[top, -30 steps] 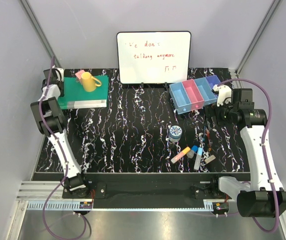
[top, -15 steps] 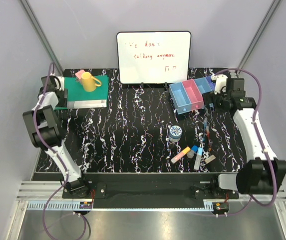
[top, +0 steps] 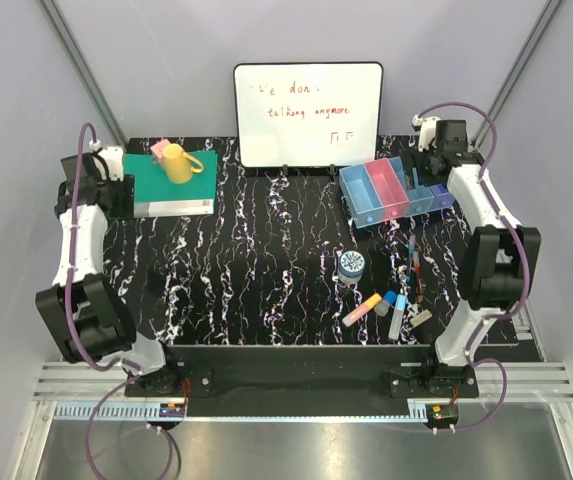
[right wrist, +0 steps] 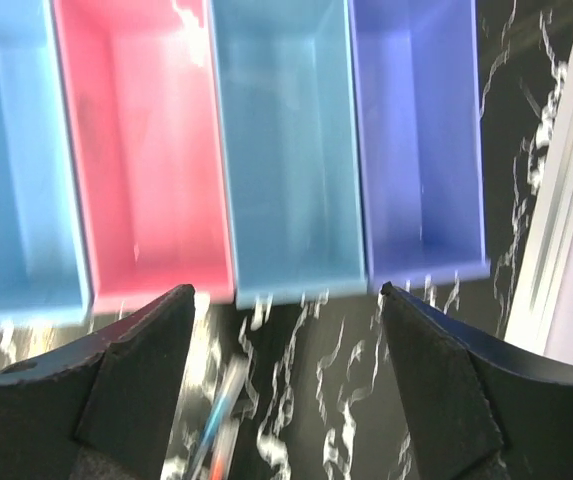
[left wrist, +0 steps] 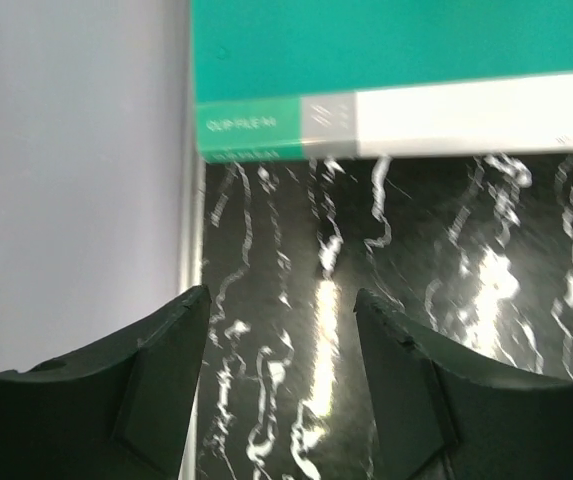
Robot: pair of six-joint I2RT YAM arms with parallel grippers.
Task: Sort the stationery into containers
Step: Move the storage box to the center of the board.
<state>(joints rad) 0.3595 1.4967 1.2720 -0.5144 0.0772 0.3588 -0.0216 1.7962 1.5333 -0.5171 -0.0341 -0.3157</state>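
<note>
The four joined bins, blue [top: 359,197], pink [top: 386,190], blue [top: 412,186] and purple [top: 438,196], stand at the back right. In the right wrist view they fill the top: blue [right wrist: 11,170], pink [right wrist: 146,150], blue [right wrist: 281,150], purple [right wrist: 416,130], all empty. The stationery lies nearer: a patterned roll [top: 351,266], an orange-pink marker [top: 363,309], blue-capped markers [top: 397,318], a tan block [top: 421,318] and thin pens [top: 413,262], which also show in the right wrist view [right wrist: 211,415]. My right gripper [top: 424,185] [right wrist: 286,300] is open and empty above the bins' near edge. My left gripper [top: 112,190] [left wrist: 281,300] is open and empty at the far left.
A green book [top: 166,182] [left wrist: 396,50] carries a yellow mug [top: 178,162] and a pink item [top: 159,148] at the back left. A whiteboard [top: 308,115] stands at the back. The table's left edge [left wrist: 191,230] and right rail [right wrist: 556,200] are close to the grippers.
The right arm has swung inward and back, the left arm toward the front. The right gripper moved from beside the bins to above their near edge. The left wrist moved left, off the book.
</note>
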